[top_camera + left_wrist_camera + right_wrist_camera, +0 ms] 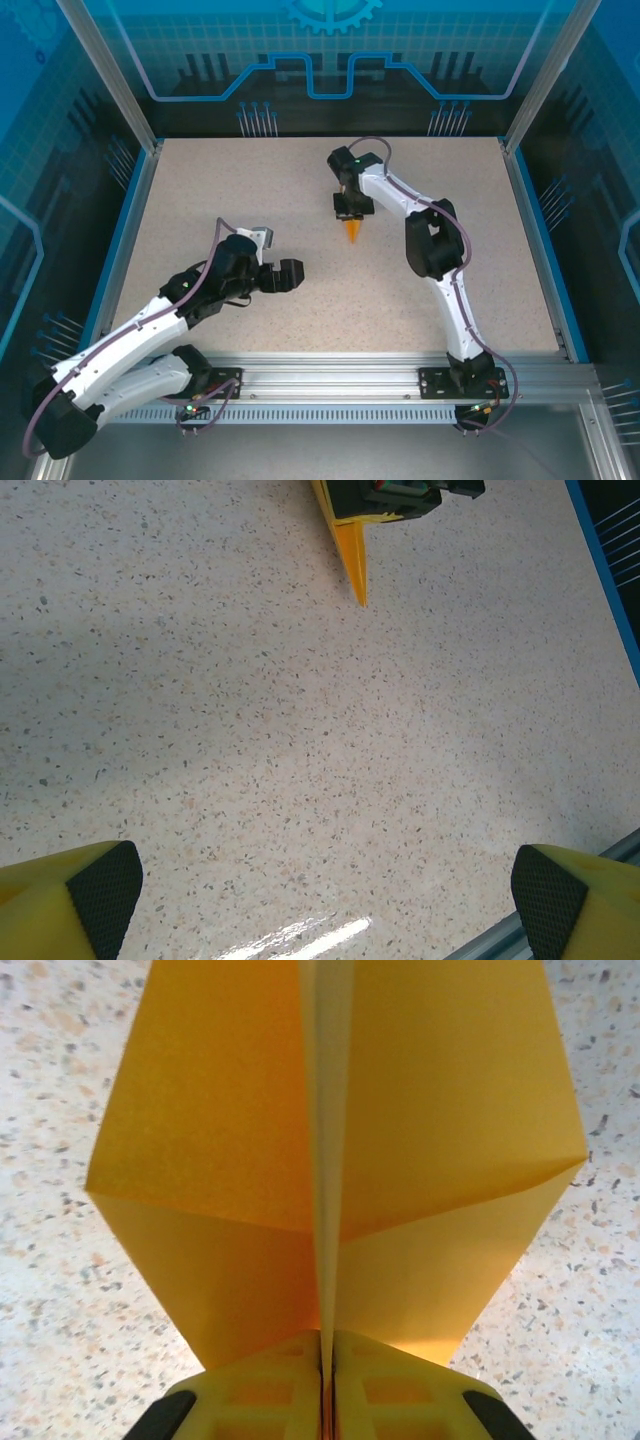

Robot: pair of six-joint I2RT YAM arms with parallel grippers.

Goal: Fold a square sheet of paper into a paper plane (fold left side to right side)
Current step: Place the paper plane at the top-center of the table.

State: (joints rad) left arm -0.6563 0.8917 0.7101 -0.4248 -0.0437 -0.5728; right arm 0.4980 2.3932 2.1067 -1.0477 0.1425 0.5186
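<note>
Pinching the paper plane point(220, 1140) at its crease, right gripper point(328, 1385) holds its length straight ahead; left gripper point(289, 275) spread, well apart.

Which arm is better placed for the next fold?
Probably right. The right end effector is shut on the paper plane along its centre crease; the left end effector is open above the table, apart from the paper.

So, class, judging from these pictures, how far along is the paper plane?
Done: the orange paper plane already has angled flaps either side of a centre crease and a pointed tip. In hand: the right gripper is shut on that crease, while the left gripper hangs open, apart from it. Left: probably only setting it down and letting go.
</note>
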